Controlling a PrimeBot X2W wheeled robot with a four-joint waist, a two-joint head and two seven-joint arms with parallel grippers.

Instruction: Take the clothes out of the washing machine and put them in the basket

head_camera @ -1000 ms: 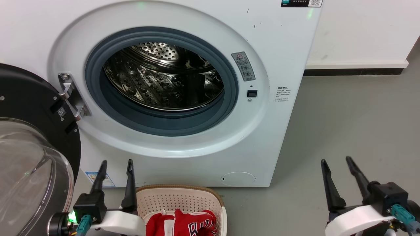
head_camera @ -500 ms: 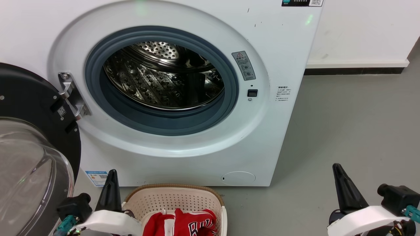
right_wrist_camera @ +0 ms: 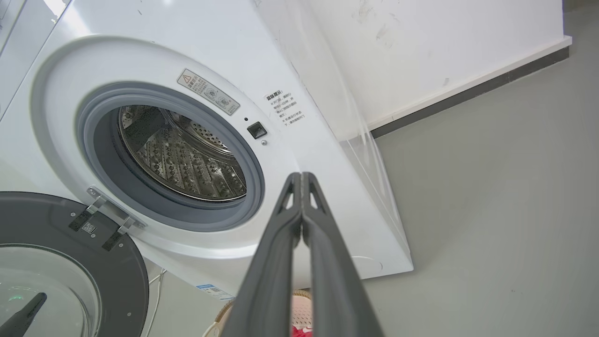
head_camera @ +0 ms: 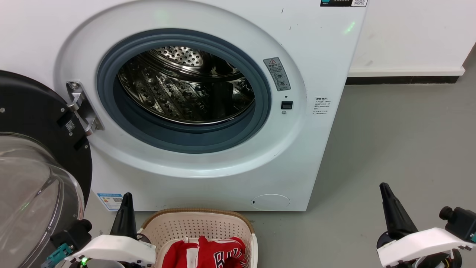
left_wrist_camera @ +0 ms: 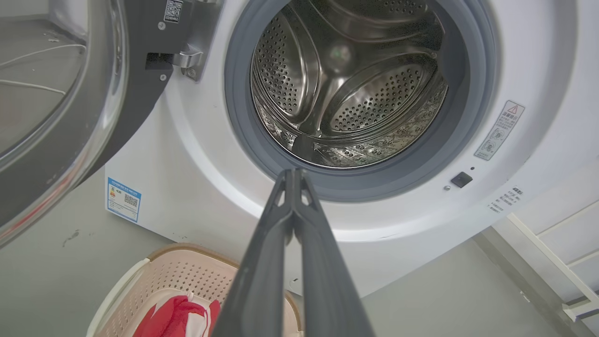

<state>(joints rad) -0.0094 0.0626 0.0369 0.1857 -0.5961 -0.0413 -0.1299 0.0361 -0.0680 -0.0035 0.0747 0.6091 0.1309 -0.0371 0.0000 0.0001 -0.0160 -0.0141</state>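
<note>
Apparently you are finishing: drum [head_camera: 186, 89] bare, clothes [head_camera: 208, 253] in basket [head_camera: 200, 214] at six o'clock; left gripper [left_wrist_camera: 292, 172], right gripper [right_wrist_camera: 302, 175] clenched empty; next, scanning drum.

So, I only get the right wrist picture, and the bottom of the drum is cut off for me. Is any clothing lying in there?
Observer: No. The left wrist view looks straight into the drum, and it is bare steel to the back wall.
Operator: Where are the clothes, then?
Observer: In the head view, red clothes lie in the basket on the floor, just in front of the washing machine.
Operator: Is the other arm holding anything?
Observer: No. The left arm's fingers are pressed together with nothing between them.
</note>
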